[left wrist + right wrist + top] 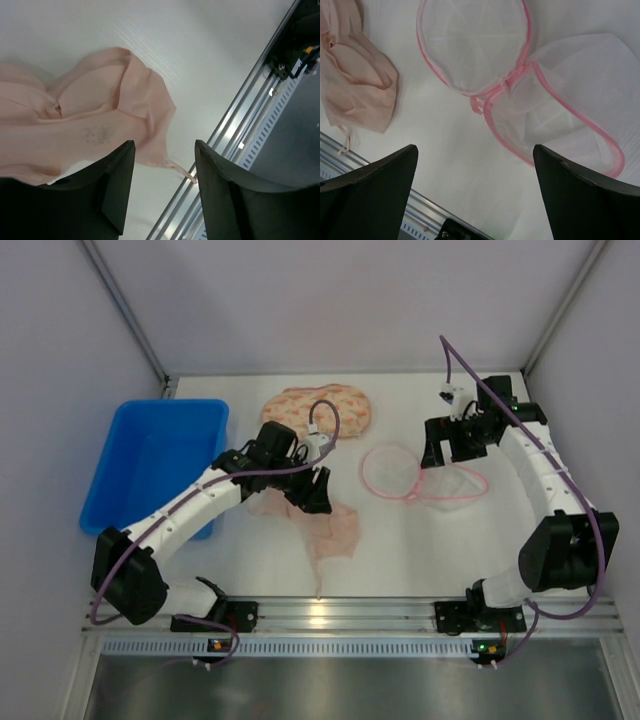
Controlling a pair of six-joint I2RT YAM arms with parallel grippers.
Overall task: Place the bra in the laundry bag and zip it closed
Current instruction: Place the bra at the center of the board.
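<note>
bra (328, 525) lies near open laundry bag (392, 472)

Bright, even overhead light casts soft shadows and glares on the metal rail (320, 614); wrist views seem slightly soft.

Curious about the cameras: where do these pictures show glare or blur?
Top external: glare on the silver metal rail. Left wrist: black fingers look soft, the pale pink fabric bra sharper. Right wrist: white mesh laundry bag with pink trim crisp.
</note>
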